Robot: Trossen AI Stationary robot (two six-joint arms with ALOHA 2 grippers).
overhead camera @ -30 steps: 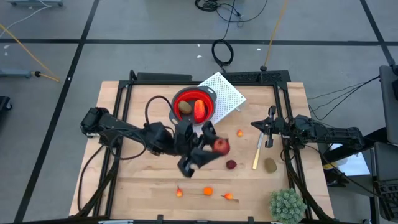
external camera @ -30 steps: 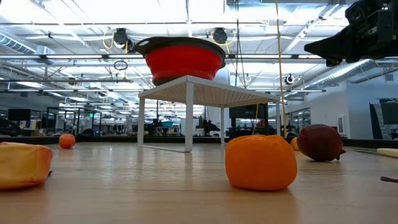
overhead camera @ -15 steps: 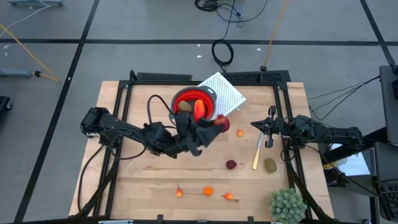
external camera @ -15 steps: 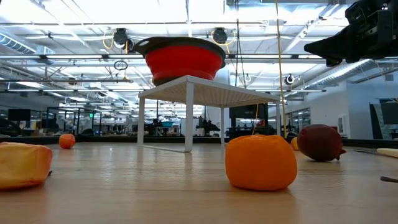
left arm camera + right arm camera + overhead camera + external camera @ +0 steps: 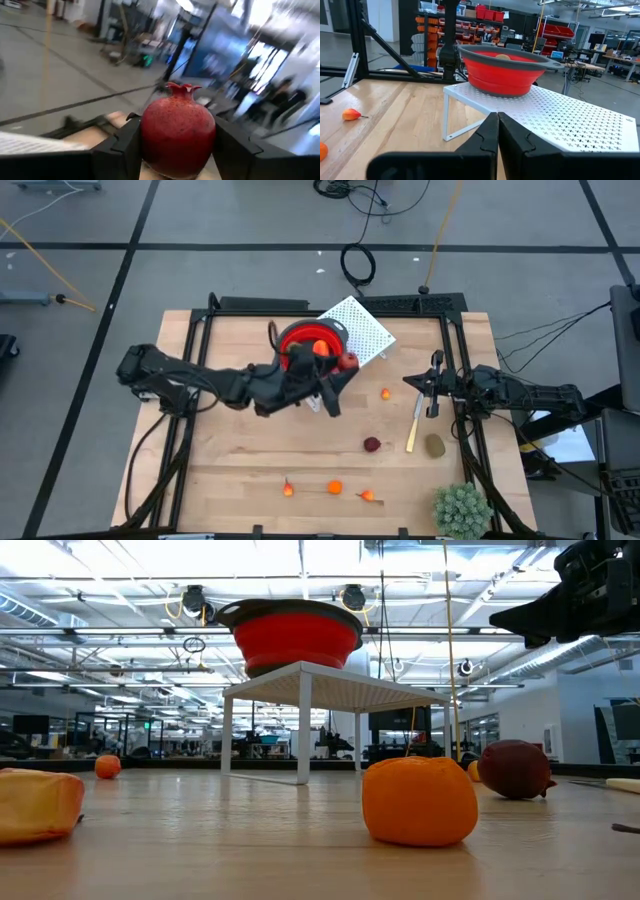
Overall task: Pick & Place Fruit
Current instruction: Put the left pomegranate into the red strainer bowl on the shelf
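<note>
My left arm (image 5: 200,383) is matte black all over, chunky jointed segments with a black cable looping off near the wrist. My left hand (image 5: 175,150) has two blocky, angular black fingers. My right arm (image 5: 520,392) matches it: dark, boxy links, thin fingers on my right hand (image 5: 496,131).

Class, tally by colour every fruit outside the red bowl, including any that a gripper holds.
Orange pieces: 5
Dark red ball on the table: 1
Olive-brown oval: 1
Red pomegranate in the left gripper: 1
Total: 8
</note>
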